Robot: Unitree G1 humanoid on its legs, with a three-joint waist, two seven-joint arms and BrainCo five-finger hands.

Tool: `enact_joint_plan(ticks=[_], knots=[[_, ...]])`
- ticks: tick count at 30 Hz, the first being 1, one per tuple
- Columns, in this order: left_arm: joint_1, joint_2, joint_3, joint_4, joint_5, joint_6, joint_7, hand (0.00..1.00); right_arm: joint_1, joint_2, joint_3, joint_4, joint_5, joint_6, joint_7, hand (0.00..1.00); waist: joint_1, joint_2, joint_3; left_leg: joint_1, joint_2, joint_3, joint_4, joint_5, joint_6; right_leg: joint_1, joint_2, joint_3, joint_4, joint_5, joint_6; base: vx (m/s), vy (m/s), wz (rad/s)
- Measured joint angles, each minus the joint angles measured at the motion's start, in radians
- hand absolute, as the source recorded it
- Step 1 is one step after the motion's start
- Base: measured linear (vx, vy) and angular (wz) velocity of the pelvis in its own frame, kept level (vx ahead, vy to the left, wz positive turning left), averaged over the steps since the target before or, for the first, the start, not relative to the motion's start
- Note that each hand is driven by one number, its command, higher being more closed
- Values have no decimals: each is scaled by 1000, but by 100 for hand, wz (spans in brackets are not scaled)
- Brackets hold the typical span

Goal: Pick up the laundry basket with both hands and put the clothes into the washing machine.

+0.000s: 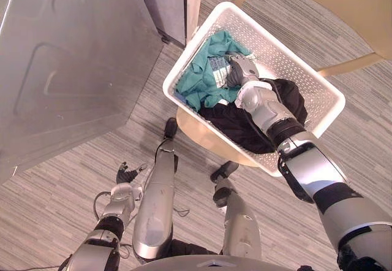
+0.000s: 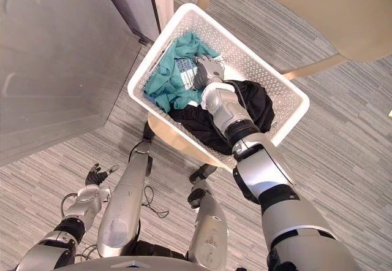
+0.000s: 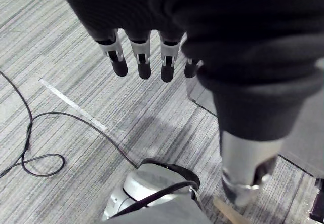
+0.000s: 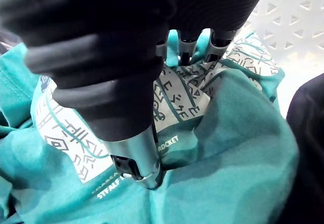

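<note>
Laundry basket: the white perforated laundry basket (image 1: 288, 56) sits at about 1 o'clock in my head view. It rests on a round pale seat (image 1: 202, 139), and neither hand is on its rim.

Clothes: a teal shirt (image 1: 202, 78) with a printed patch lies in the basket's 10 o'clock half. A black garment (image 1: 236, 124) is heaped at the 5 o'clock side, touching the teal one.

Right hand: my right hand (image 1: 240, 70) is down inside the basket on top of the teal shirt. In its wrist view the fingers (image 4: 218, 39) and thumb dig into the cloth, with a fold of the printed patch bunched between them. I read it as closing on the teal shirt.

Left hand: my left hand (image 1: 127, 176) hangs low at about 7 o'clock, over the floor and well apart from the basket. Its fingers (image 3: 143, 62) are straight and spread, holding nothing.

Washing machine: the grey metal washing machine (image 1: 67, 68) fills the 10 o'clock area, and one corner comes near the basket's 11 o'clock edge. I cannot tell from here where its door is.

Floor: grey striped carpet (image 1: 73, 185) lies under everything.

Other furniture: a pale wooden piece (image 1: 343, 1) stands at 1 o'clock, just beyond the basket.
</note>
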Motion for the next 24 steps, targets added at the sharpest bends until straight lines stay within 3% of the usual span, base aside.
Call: enact_joint_plan(ticks=[5,10,16,20,24], knots=[[-1,0,-7,0,-10,-1,0,0,0,1,0,14,-37,0,-5,100,-2,5,-3,0,-1,-2,1,0,0,1,0,0,2,0,0,-6,5,0],[-1,-3,-10,0,-128,-13,-1,0,-1,18,-7,29,-37,0,-11,100,-7,8,-5,1,-1,-2,1,2,0,1,-1,0,3,0,0,-6,5,0],[-1,-7,-13,-1,-119,-14,-2,0,29,49,-60,35,-16,3,-18,100,-16,12,-20,7,-2,-1,-3,8,0,6,-4,-1,5,0,0,0,0,0],[-1,-17,-26,-12,-83,-7,-4,0,65,101,-167,65,146,3,-23,100,-18,19,-39,40,-10,7,-36,27,2,16,-21,2,18,-3,3,-7,3,2],[-2,-43,-31,-24,-82,-7,-5,0,128,192,-376,59,483,-21,-60,100,-25,29,-58,67,-18,9,-69,45,2,19,-37,1,49,-18,-2,-71,18,6]])
